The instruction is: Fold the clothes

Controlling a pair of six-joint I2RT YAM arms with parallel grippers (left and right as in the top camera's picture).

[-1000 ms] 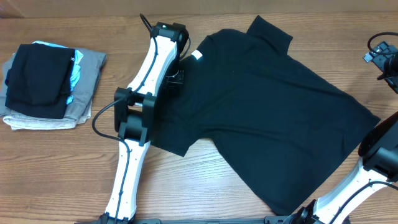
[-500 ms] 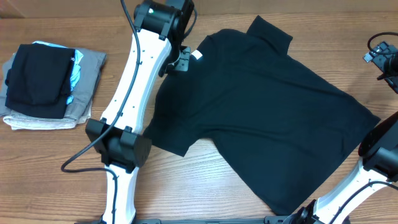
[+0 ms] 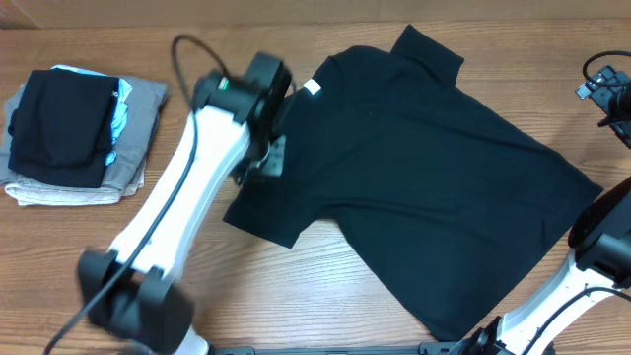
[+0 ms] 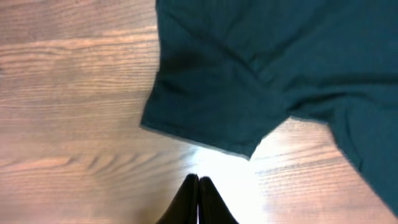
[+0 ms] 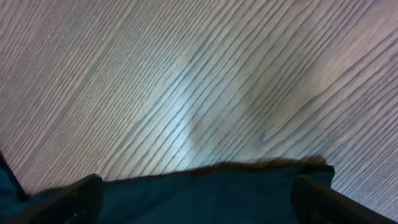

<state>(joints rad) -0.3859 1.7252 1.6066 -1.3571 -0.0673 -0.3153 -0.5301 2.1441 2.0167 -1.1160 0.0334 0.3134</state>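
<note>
A black T-shirt lies spread flat on the wooden table, collar with a white tag at the back left. My left gripper hovers over the shirt's left sleeve. In the left wrist view its fingers are shut and empty above bare wood, just in front of the sleeve's hem. My right gripper is open wide, and nothing lies between its fingers. In the overhead view both arms show, the right one at the right edge.
A stack of folded clothes, grey below with a black piece on top, sits at the left of the table. The right arm's base link stands by the shirt's right corner.
The left arm swung fast and is blurred. Its gripper went from the collar area towards the front, over the left sleeve. The shirt and right arm have not moved.
</note>
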